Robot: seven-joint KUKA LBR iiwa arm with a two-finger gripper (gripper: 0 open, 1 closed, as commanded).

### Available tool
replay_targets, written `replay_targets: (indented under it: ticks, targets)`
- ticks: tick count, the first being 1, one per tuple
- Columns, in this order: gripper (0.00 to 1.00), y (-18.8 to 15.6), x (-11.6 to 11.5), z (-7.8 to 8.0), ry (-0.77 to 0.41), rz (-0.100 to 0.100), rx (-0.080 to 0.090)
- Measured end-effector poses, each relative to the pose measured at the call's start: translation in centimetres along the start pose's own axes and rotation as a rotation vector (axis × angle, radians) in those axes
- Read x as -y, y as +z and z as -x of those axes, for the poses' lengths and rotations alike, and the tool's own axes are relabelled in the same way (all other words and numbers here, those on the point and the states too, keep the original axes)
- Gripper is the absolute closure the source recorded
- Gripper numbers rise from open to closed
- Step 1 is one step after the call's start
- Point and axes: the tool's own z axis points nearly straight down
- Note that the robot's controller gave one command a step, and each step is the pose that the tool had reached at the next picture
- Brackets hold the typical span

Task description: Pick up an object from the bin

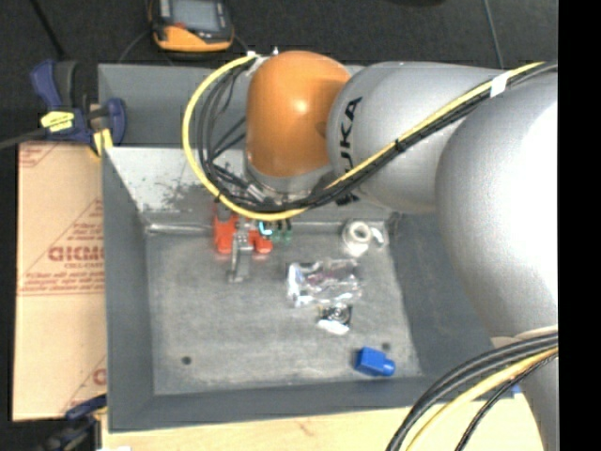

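In the bin [211,336] I count one blue block [374,362], one white roll [357,238], one crumpled foil wrapper [322,282] and one red piece [223,236].

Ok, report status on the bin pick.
Gripper low at back left of bin. Small red thing right beside it. Foil wrapper, white roll, blue block lie apart.
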Motion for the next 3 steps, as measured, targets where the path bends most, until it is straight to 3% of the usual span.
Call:
replay_targets:
  ticks: [1,2,3]
  targets:
    - [0.00,9.4,6.0,3.1,0.116,0.003,0.004]
    - [0.00,6.3,4.6,2.7,0.341,0.004,0.012]
    - [0.00,6.4,6.2,2.7,0.494,0.002,0.009]
